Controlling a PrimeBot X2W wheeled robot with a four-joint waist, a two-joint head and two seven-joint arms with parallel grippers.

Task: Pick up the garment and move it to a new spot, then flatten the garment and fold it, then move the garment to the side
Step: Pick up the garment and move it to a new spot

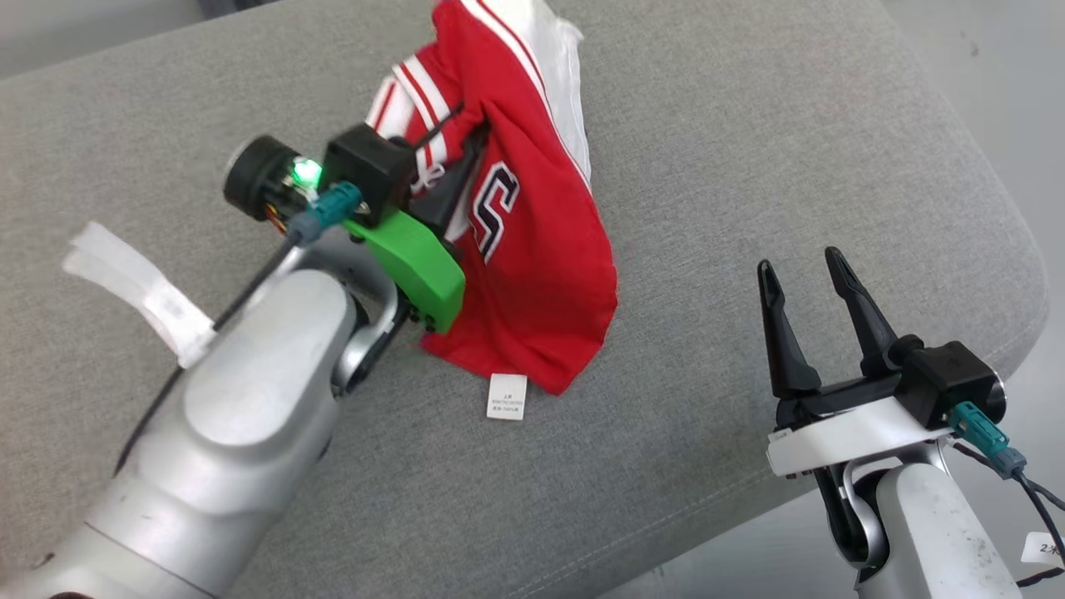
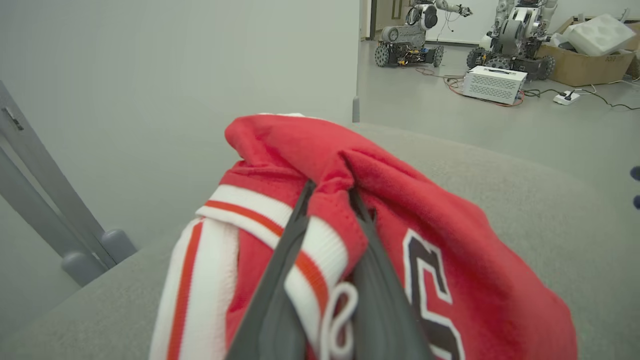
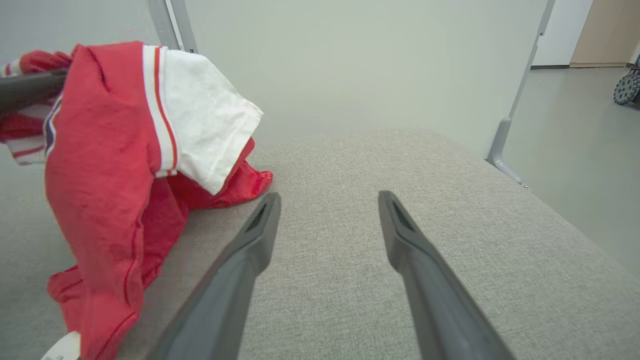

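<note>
The left gripper [image 2: 331, 191] is clamped on a bunched fold of the red and white shirt [image 1: 532, 274]. The shirt drapes from its fingers onto the grey cushion [image 1: 749, 166] just to their right. Further right, well apart, the right gripper [image 1: 800, 264] is spread wide, holding nothing.

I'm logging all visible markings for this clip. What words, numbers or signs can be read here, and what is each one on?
"S" (possibly a 5): large dark character with a white edge, on the red garment.
Care tag at the garment's hem: a few printed lines, too small to read.
"2...": sticker at the lower right of the head view; the rest is cut off and blurred.
Cardboard box in the background: a small print mark, unreadable.
</note>
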